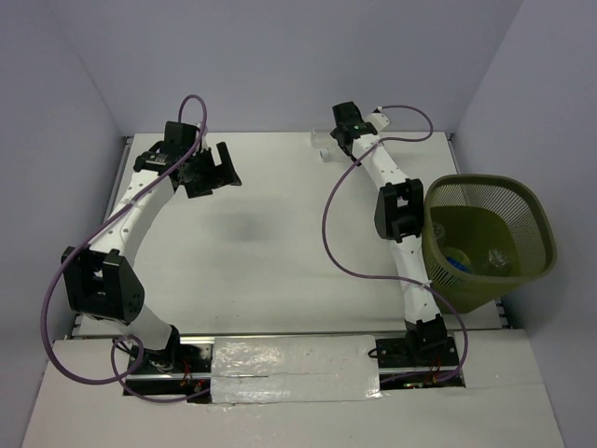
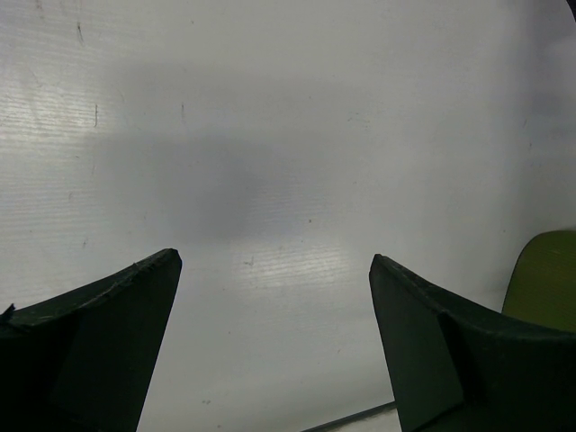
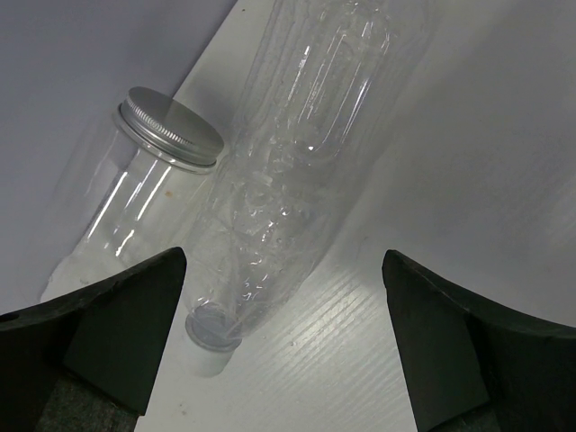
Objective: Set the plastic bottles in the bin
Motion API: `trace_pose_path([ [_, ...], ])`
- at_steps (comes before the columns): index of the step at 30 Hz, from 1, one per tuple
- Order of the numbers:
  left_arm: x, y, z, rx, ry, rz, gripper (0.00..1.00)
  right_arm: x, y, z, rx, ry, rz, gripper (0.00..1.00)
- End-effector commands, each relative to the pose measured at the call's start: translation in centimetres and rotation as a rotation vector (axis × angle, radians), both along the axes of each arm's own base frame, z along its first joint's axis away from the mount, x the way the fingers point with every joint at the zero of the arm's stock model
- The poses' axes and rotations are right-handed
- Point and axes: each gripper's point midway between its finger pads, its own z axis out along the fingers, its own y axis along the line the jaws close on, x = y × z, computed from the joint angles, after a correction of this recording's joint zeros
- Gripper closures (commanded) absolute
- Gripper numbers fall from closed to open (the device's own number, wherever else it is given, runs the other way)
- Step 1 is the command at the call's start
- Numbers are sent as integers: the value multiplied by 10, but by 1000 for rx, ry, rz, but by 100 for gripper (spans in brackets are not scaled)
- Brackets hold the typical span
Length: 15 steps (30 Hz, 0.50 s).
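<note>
Just ahead, a clear bottle (image 3: 301, 171) lies flat between the right gripper's (image 3: 283, 259) spread jaws.

Your bin (image 1: 534, 213) sits at the right edge of the table (image 1: 280, 261), with bottles (image 1: 457, 261) inside. At the far edge, the clear bottle (image 3: 297, 171) lies on its side, with a lidded jar (image 3: 144, 198) just beside it against the back wall (image 3: 81, 54).
</note>
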Motion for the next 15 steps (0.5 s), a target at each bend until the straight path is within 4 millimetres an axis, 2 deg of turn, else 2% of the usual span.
trace_pose_path([
  [1,4,-1,6,-2,-42,-30,1,0,-6,-1,11,2,-24,3],
  [3,4,-1,6,0,-44,-30,1,5,-4,3,18,-11,-11,3],
  [8,4,0,4,2,-40,-25,1,7,-8,-5,40,3,0,5],
  [15,6,0,2,-3,-38,-17,0,-5,-10,-10,34,38,-13,5],
])
